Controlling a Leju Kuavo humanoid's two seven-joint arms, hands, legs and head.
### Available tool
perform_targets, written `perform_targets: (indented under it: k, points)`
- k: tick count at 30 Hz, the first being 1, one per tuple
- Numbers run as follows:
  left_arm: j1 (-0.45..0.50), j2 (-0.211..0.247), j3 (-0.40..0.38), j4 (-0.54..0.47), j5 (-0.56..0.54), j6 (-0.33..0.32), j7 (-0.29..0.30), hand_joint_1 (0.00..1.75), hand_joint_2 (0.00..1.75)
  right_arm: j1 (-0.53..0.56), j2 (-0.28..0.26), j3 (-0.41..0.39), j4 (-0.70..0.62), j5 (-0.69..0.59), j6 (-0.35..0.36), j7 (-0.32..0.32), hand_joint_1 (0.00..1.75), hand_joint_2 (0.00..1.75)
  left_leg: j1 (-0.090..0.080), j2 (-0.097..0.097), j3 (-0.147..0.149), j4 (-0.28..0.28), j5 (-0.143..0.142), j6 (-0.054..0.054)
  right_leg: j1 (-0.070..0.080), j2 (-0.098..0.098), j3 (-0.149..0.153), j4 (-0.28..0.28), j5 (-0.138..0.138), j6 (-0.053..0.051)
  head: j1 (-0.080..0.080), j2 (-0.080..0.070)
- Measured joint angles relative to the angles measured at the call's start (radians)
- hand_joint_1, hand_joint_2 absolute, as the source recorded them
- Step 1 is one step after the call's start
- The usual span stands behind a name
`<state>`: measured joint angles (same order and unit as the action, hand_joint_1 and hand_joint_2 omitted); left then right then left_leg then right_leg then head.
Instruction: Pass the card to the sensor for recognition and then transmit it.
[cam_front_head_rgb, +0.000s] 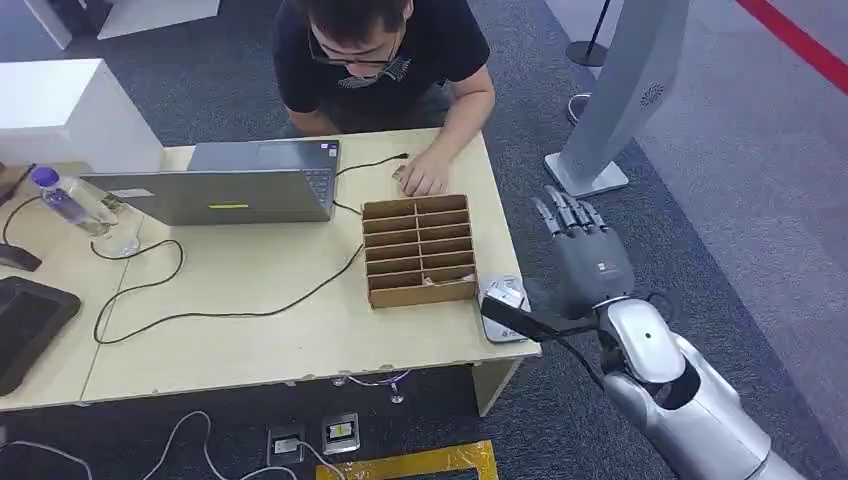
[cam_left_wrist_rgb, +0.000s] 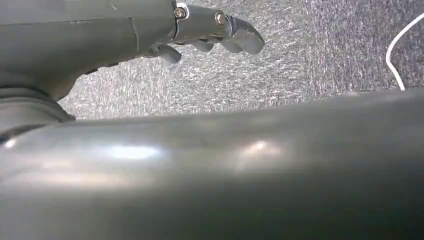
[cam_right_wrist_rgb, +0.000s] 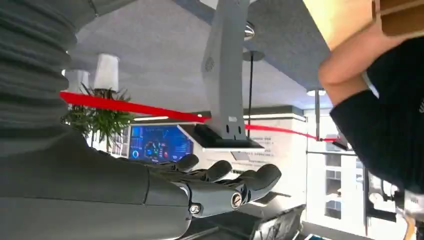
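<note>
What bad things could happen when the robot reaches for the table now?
1. The right hand hovers open beside the table edge, near the cardboard divider box; a sideways reach might knock it.
2. A person's hand rests just behind the box and could get bumped.
3. The small device sits at the corner and might get pushed off.

The pale wooden table (cam_front_head_rgb: 250, 330) bore a brown cardboard divided box (cam_front_head_rgb: 419, 249), silver laptop (cam_front_head_rgb: 225, 185) and purple-capped clear bottle (cam_front_head_rgb: 70, 203).
</note>
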<state>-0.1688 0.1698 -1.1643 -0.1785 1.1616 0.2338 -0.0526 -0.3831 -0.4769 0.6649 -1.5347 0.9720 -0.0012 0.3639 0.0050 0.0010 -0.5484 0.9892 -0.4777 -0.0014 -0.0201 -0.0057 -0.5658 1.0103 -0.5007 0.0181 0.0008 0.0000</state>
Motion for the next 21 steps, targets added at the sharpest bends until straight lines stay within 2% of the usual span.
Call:
perform_targets:
  k: [4, 12, 17, 21]
  points:
    - [-0.001, -0.002, 0.01, 0.0, 0.01, 0.008, 0.0, 0.0, 0.0, 0.029, 0.024, 0.014, 0.0, 0.004, 0.003, 0.024, 0.0, 1.75, 0.0, 0.0, 0.0, 0.0, 0.0, 0.0, 0.0, 0.0, 0.0, 0.0, 0.0, 0.0, 0.0, 0.0]
    - [0.0, -0.006, 0.018, 0.0, 0.019, 0.015, 0.0, 0.0, 0.0, 0.047, 0.057, 0.02, 0.0, 0.011, 0.02, 0.033, 0.0, 1.75, 0.0, 0.0, 0.0, 0.0, 0.0, 0.0, 0.0, 0.0, 0.0, 0.0, 0.0, 0.0, 0.0, 0.0]
    - [-0.001, -0.01, 0.034, 0.0, 0.031, 0.027, 0.0, 0.0, 0.0, 0.049, 0.106, 0.02, 0.006, 0.022, 0.047, 0.043, 0.0, 1.75, 0.0, 0.0, 0.0, 0.0, 0.0, 0.0, 0.0, 0.0, 0.0, 0.0, 0.0, 0.0, 0.0, 0.0]
    - [-0.001, -0.013, 0.038, 0.0, 0.03, 0.031, 0.0, 0.0, 0.0, 0.05, 0.147, 0.016, 0.022, 0.034, 0.029, 0.033, 0.0, 1.75, 0.001, 0.0, 0.0, 0.0, 0.0, 0.0, 0.001, 0.0, 0.0, 0.0, 0.0, 0.0, 0.0, 0.0]
